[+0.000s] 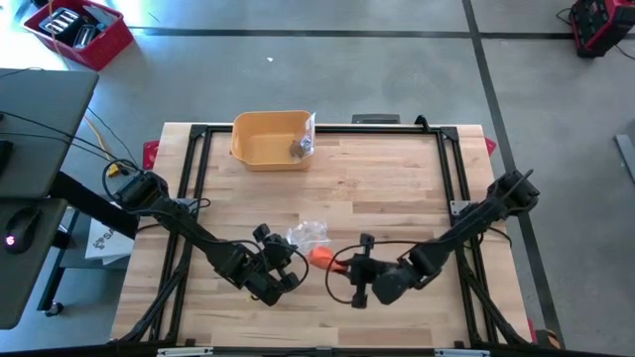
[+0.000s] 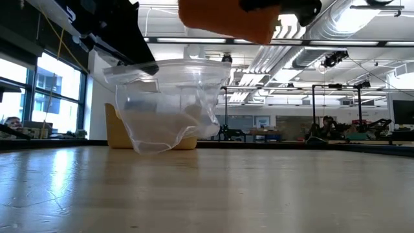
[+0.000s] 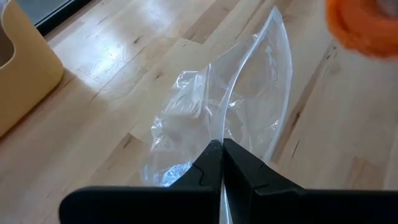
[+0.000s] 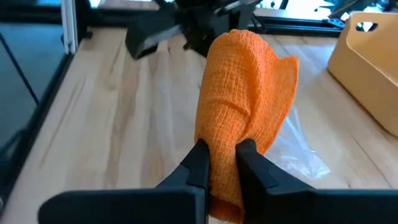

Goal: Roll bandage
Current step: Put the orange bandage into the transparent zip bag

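One orange bandage roll pinched between right gripper fingers, held above table near front edge, middle. Roll's lower end hidden behind fingers; top cut off in low view. Left gripper clamped together on edge of clear plastic bag, just beside roll, bag hanging crumpled. Yellow bin at back edge; contents hard to make out.

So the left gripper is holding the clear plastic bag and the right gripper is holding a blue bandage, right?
Not quite: the bandage is orange, not blue, as the right wrist view shows. The right gripper does hold it, and the left gripper holds the clear plastic bag.
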Tool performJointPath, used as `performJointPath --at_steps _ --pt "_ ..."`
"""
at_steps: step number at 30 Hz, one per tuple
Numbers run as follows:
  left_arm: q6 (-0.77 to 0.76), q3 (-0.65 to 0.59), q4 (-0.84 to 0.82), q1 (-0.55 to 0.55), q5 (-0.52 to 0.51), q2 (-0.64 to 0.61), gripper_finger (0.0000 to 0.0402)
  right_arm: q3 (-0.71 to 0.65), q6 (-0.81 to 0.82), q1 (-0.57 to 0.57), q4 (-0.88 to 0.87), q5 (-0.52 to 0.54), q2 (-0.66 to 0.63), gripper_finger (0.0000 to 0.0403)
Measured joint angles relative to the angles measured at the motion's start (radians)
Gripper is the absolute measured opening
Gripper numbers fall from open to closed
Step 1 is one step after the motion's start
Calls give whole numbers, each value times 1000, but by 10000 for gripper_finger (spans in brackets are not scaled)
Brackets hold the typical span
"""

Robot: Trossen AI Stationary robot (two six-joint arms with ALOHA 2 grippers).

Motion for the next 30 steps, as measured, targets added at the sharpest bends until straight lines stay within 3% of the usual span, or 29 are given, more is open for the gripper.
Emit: performJointPath --at_steps 9,16,21,30 --pt "0 0 2 -8 -10 0 1 0 213 -33 -32 -10 -4 30" --pt "-33 0 16 -23 -27 0 1 0 212 -97 5 -101 -4 30" --pt "-74 0 29 -30 -113 0 1 0 279 -152 -69 -169 -1 30" --pt "-71 0 86 -26 -178 0 1 0 275 -148 -56 -235 39 30"
